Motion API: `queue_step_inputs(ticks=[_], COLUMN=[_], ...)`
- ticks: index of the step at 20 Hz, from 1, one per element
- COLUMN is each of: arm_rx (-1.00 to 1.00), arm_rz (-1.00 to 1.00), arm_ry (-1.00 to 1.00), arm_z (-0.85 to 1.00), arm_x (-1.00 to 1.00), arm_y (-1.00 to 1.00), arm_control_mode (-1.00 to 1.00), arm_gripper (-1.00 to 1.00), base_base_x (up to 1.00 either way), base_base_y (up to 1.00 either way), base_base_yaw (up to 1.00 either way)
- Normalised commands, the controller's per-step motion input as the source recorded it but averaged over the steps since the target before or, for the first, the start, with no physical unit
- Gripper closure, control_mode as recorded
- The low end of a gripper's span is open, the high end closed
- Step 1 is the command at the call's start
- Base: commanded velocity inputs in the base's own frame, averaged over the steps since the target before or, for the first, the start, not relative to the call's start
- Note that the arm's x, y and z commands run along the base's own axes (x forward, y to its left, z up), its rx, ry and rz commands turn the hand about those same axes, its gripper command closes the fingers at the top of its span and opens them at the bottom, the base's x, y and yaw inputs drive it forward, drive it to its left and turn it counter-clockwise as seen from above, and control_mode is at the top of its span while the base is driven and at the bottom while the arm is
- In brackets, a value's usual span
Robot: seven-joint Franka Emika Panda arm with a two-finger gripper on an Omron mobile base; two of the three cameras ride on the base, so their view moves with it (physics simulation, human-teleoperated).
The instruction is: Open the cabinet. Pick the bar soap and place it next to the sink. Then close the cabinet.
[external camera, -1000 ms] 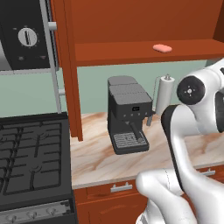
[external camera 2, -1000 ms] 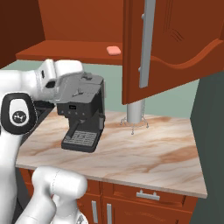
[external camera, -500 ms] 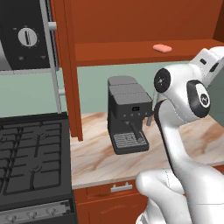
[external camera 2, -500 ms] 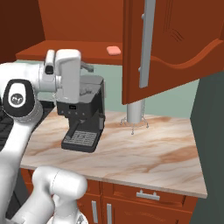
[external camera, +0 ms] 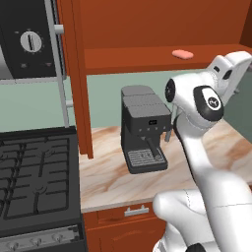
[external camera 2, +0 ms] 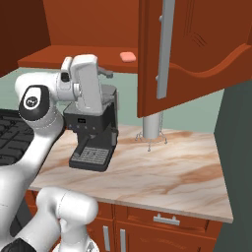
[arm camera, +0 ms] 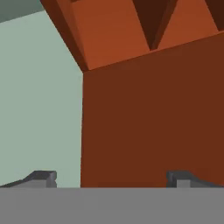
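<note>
Marble counter (cabinet open)

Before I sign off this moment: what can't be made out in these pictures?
- Sink: outside every view's edges, so the placing spot is unknown.
- Gripper: hand view shows its tips wide apart, nothing between; in the left base view the hand itself covers most of its fingers.
- Bar soap: small and far on the cabinet floor; details unreadable.
- Paper-towel roll: top hidden behind the open door in the right base view.
</note>
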Motion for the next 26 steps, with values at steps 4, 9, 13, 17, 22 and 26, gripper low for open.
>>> queue_step_inputs(ticks=[4, 9, 13, 17, 22, 26], arm_rx=[-0.03, 0.00, -0.01, -0.01, -0.02, -0.01], arm_rz=[-0.16, -0.14, -0.14, -0.11, -0.06, -0.06], arm_ry=[0.00, 0.01, 0.01, 0.03, 0.09, 0.10], arm_z=[0.05, 0.19, 0.14, 0.06, 0.00, 0.00], arm_x=[0.16, 0.03, 0.08, 0.15, 0.36, 0.36], arm_y=[-0.23, -0.31, -0.42, -0.28, -0.12, -0.22], arm_control_mode=[-1.00, -1.00, -1.00, -1.00, -1.00, -1.00], arm_gripper=[-1.00, -1.00, -1.00, -1.00, -1.00, -1.00], base_base_x=[0.00, 0.00, 0.00, 0.00, 0.00, 0.00], base_base_y=[0.00, 0.00, 0.00, 0.00, 0.00, 0.00], base_base_yaw=[0.00, 0.00, 0.00, 0.00, 0.00, 0.00])
